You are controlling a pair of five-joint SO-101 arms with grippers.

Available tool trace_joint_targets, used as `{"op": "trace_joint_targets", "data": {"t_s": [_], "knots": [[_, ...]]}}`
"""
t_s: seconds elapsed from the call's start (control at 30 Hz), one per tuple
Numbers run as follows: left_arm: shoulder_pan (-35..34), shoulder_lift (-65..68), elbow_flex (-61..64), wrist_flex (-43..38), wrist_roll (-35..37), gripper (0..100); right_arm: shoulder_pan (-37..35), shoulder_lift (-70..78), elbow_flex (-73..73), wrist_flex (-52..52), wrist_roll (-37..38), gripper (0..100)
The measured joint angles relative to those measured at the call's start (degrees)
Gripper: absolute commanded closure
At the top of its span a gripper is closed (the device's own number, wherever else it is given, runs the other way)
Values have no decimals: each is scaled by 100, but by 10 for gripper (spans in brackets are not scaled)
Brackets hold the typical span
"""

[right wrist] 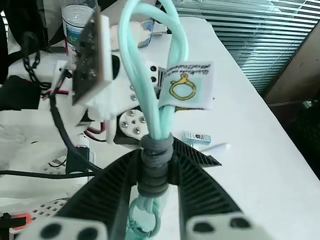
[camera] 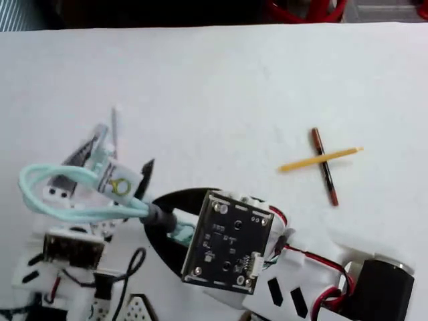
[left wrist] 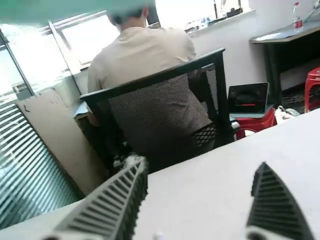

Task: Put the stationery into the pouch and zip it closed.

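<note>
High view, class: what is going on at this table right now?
The right hand is shut on the grey-wrapped mint cord loop, above the table. The left hand is open and holds nothing. A yellow pencil and a dark red pen lie crossed on the table, apart from both arms, not yet in any pouch.

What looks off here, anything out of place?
The right gripper is shut on the grey wrap of a looped teal cord, not on the pen or pencil. Those lie crossed on the table, well apart from the pouch. The left gripper is open, holding nothing, pointed off across the room.
</note>
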Motion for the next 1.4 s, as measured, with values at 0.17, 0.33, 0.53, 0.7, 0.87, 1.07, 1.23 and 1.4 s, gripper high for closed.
{"op": "trace_joint_targets", "data": {"t_s": [0.17,0.33,0.53,0.7,0.87,1.07,1.23,1.4], "knots": [[571,9,598,-325,299,676,26,-44,-18,-9,0,981],[905,9,607,308,-53,676,255,-97,-35,-185,0,981],[1213,9,607,1301,-862,675,527,-97,-35,-571,0,981],[1204,9,97,1899,-967,675,1090,-97,-18,-738,0,981],[826,9,-510,2013,-923,675,1380,-97,519,-1037,0,981],[457,0,-897,2119,-299,674,1486,-88,1468,-1714,0,981],[352,0,-1345,2505,510,671,1741,-88,1960,-2338,0,981],[343,0,-1644,2760,1090,655,1908,-70,2251,-2804,0,981]]}}
